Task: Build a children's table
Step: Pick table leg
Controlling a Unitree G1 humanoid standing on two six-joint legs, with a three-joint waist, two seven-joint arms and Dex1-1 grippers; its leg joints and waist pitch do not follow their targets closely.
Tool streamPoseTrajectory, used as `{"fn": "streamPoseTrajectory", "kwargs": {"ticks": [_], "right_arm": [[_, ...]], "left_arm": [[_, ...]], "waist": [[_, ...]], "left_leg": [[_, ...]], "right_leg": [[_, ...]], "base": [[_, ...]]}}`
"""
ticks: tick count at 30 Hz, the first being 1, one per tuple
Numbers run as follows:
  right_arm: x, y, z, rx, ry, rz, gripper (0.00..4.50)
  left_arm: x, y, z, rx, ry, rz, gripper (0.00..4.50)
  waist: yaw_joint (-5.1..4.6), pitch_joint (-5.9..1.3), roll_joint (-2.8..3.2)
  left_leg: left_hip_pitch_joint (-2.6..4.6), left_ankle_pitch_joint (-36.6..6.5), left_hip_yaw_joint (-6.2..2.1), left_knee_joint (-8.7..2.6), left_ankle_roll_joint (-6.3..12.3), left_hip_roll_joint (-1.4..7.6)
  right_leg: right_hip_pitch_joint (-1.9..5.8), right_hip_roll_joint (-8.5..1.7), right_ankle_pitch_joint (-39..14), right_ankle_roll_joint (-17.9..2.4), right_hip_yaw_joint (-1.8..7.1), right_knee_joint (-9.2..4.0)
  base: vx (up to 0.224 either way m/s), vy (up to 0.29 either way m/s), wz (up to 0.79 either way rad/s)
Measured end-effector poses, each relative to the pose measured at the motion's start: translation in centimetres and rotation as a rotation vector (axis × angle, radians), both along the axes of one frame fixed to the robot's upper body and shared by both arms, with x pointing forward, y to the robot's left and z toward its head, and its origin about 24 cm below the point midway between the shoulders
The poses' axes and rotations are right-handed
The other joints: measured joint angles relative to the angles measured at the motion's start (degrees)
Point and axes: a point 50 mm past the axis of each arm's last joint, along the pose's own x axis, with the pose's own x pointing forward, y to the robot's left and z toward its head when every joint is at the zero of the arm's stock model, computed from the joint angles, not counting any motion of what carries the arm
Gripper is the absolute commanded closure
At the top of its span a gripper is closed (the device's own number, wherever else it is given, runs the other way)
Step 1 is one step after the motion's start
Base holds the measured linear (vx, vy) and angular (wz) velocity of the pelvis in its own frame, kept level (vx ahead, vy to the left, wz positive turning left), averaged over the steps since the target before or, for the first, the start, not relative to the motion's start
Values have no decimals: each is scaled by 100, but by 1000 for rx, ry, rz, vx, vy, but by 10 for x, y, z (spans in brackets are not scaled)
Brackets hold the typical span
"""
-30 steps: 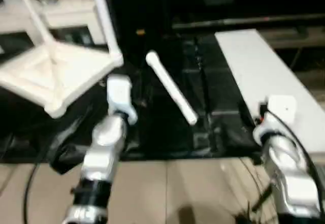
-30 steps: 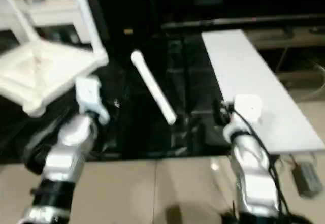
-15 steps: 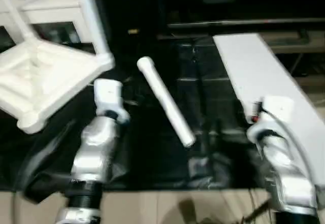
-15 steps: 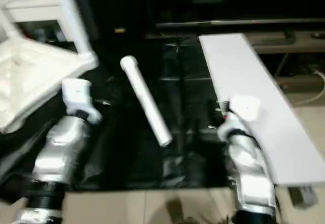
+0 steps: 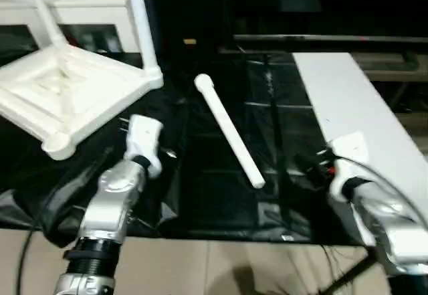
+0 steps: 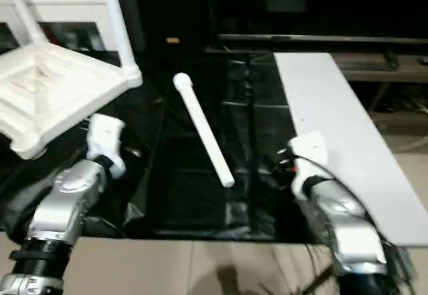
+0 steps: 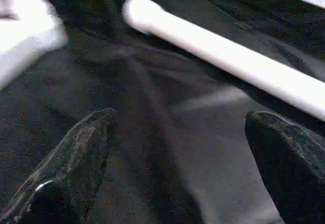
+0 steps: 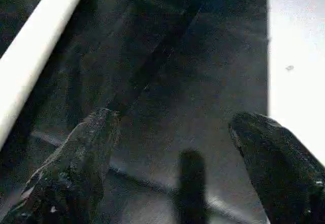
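both silver forearms reaching forward and down, left hand (image 7: 177, 168) and right hand (image 8: 177, 173) spread wide, empty, over crinkly black plastic sheet (image 5: 221, 194), smooth white tube leg (image 5: 229, 131) lying loose between them, ribbed tabletop (image 5: 63, 97) upside down off to the left, two legs (image 5: 142, 24) already standing up

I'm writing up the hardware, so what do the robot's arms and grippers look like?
Both forearms are silver metal with black ribbed cuffs near the elbow and white wrist housings. A black cable loops over the right arm. The left gripper and right gripper each have two blunt black fingers.
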Motion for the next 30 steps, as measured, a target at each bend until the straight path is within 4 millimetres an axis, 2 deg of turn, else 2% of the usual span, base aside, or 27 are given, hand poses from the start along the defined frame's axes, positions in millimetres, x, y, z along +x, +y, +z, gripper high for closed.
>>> {"fn": "streamPoseTrajectory", "kwargs": {"ticks": [4,8,10,14,19,23,26,30], "right_arm": [[2,12,-10,-25,55,93,61],[0,22,-18,-58,100,173,61],[0,29,-24,-71,119,201,61],[8,42,-24,-100,82,233,61],[17,62,-25,-101,44,246,61],[16,73,-25,-88,41,288,61],[9,91,-18,-49,36,447,61],[0,114,-19,-29,43,616,61]], "left_arm": [[-4,-10,-6,19,56,-82,1],[-4,-12,-9,24,70,-91,1],[-5,-15,-11,20,81,-97,1],[-4,-17,-13,30,86,-101,1],[-2,-17,-14,43,92,-103,1],[-3,-12,-16,65,101,-108,1],[-2,-5,-17,85,112,-119,1],[4,-5,-15,97,122,-143,1]], "waist": [[-21,14,-29],[4,21,-50],[21,19,-57],[19,17,-61],[11,8,-45],[27,11,-10],[18,19,51],[32,19,77]], "left_leg": [[-23,49,3,-3,-2,29],[-27,65,11,-23,-19,44],[-39,71,43,-27,-22,71],[-43,71,85,-29,-22,107],[-49,78,102,-38,-10,126],[-35,90,104,-41,8,137],[-28,73,106,-46,-22,142],[-25,85,108,-72,-44,155]], "right_leg": [[-9,15,4,-7,-16,16],[-24,21,16,-25,-19,27],[-24,22,21,-34,-23,34],[-26,24,39,-63,-32,30],[-34,28,36,-66,-42,23],[-37,28,34,-70,-59,24],[-35,27,34,-71,-63,27],[-33,24,34,-72,-88,28]], "base": [[0,0,0],[0,0,0],[0,0,0],[0,0,0],[0,0,0],[0,0,0],[0,0,0],[0,0,0]]}}
